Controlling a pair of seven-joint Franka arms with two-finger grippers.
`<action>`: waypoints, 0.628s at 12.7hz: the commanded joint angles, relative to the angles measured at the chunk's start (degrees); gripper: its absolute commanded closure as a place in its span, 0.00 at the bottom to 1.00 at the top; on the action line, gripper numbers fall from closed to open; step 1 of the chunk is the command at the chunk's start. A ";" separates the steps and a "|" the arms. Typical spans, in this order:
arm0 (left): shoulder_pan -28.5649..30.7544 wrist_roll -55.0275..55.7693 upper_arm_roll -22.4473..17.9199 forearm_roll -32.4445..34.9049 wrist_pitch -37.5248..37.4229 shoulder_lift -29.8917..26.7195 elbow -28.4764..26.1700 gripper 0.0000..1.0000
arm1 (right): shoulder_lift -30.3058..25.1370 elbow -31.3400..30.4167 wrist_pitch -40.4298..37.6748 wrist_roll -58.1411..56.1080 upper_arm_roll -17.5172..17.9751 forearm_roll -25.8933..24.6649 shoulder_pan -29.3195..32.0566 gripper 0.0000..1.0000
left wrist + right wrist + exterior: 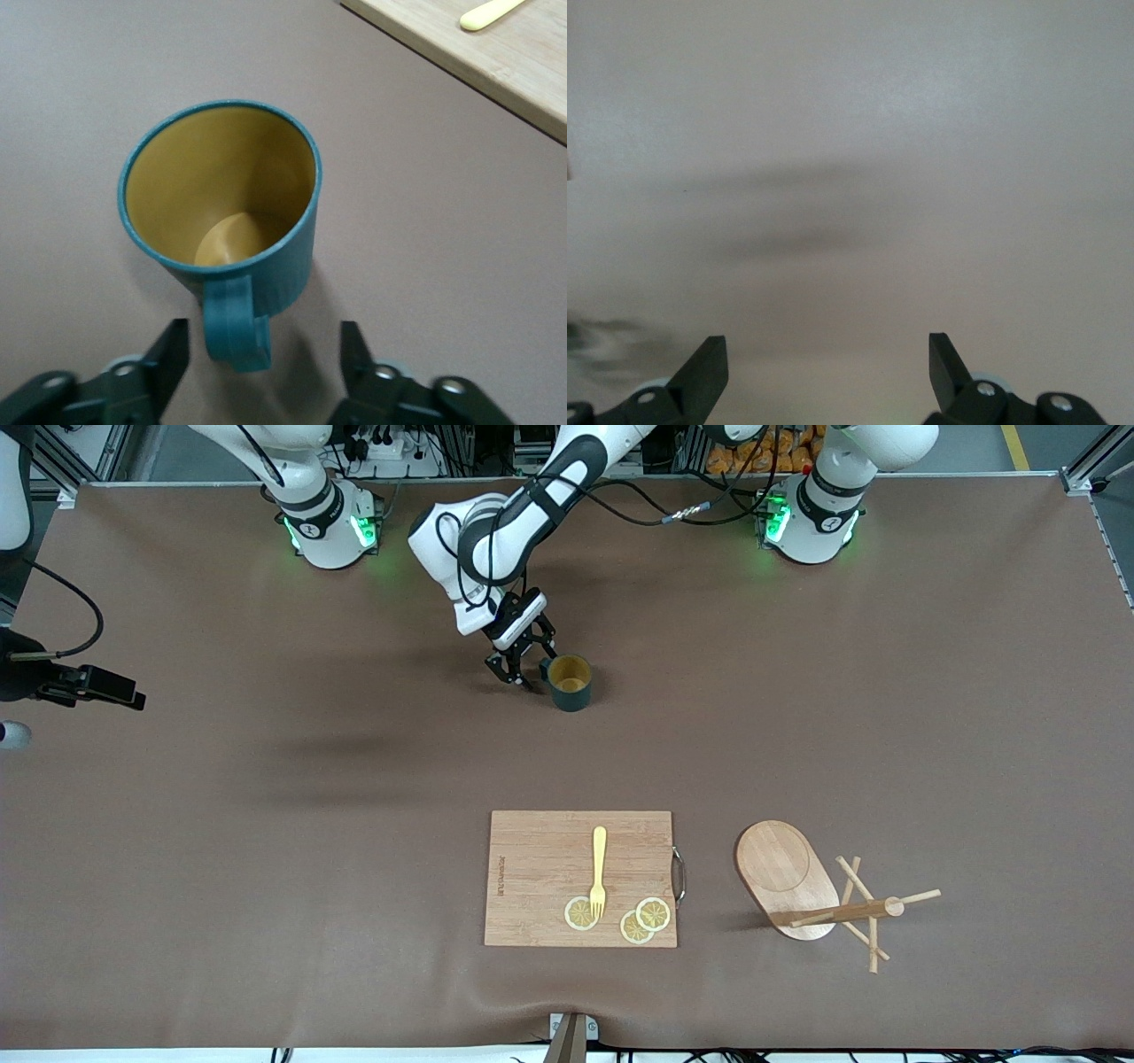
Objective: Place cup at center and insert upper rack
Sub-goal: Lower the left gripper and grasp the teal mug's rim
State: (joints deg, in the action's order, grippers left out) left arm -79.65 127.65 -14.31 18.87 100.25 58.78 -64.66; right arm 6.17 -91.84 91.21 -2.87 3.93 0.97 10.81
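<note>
**A:** Start near. Where's the upper rack (785, 868)?

**B:** By the table's near edge, toward the left arm's end, tipped on its side just beside the cutting board (540, 868). You'll likely find it light and stiff, but the thin pegs (873, 932) look easy to snap. Take it by the central post (842, 912), not a peg.

**A:** And the cup (569, 682)?

**B:** Upright on the bare table, roughly midway along it and closer to the robots' edge than to the near one. It looks small, rigid and smooth-walled, so it may slip. The handle (235, 328) is narrow; pinch it squarely or the cup will swing.

**A:** The claws?

**B:** The left gripper (266, 341) is down at the cup, fingers apart either side of the handle, touching nothing. The right gripper (828, 354) waits over bare table, fingers wide, empty.
</note>
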 commanded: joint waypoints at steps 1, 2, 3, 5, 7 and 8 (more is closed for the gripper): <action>-0.24 1.20 -0.02 1.08 -1.11 0.99 1.38 0.44 | -0.81 -0.18 -0.51 -0.21 0.91 0.96 1.06 0.00; -0.24 1.20 -0.02 0.99 -1.20 0.99 1.38 0.51 | -0.81 -0.18 -0.51 -0.21 0.91 1.58 1.06 0.00; -0.16 1.20 -0.02 0.99 -1.37 0.99 1.38 0.60 | -0.81 -0.18 -0.51 -0.21 0.99 1.84 1.06 0.00; -0.07 1.11 -0.02 0.99 -1.55 0.99 1.29 0.73 | -0.81 -0.18 -0.51 -0.29 1.00 1.85 1.06 0.00; 0.02 0.41 -0.02 1.25 -1.64 0.90 1.21 0.82 | -0.72 -0.18 -0.51 -0.38 1.00 1.85 1.06 0.00; 0.11 0.23 -0.02 1.25 -1.64 0.90 1.29 0.85 | -0.81 -0.18 -0.51 -0.38 1.00 1.85 1.06 0.00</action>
State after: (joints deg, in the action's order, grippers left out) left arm -79.58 127.67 -14.26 18.88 99.72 58.92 -64.66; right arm 6.16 -91.84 91.21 -2.87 4.08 1.84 10.81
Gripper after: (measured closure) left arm 0.762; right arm 0.000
